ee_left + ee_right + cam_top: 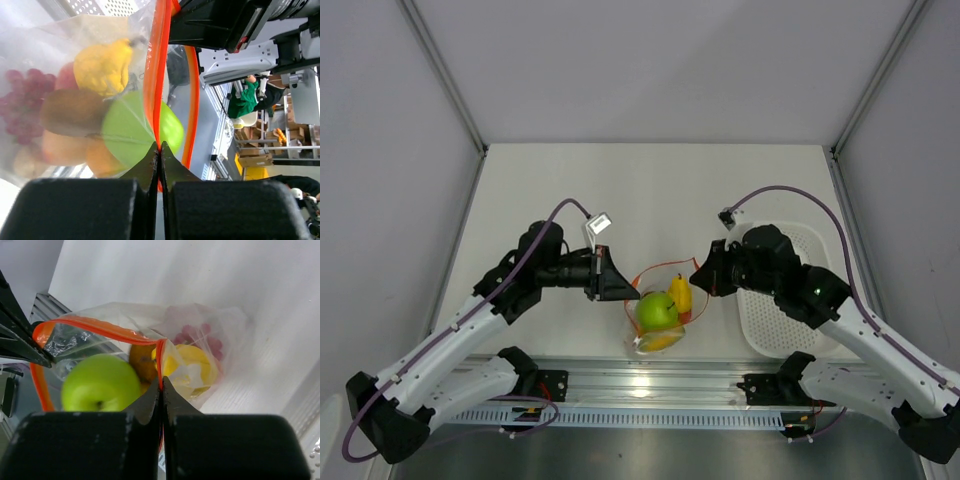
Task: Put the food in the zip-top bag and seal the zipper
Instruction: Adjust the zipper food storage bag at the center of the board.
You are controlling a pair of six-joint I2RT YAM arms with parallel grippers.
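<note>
At its apparent ends, left gripper (159, 146) and right gripper (161, 381) clamp the zipper (95, 325)

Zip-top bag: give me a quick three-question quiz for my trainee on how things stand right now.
1. True or false: the left gripper is open.
2. What does the right gripper pinch? A nothing; B the zipper; C the left gripper.
3. Fill in: the mouth of the zip-top bag is ____ (open or sealed).
Key: 1 false; 2 B; 3 open.
</note>
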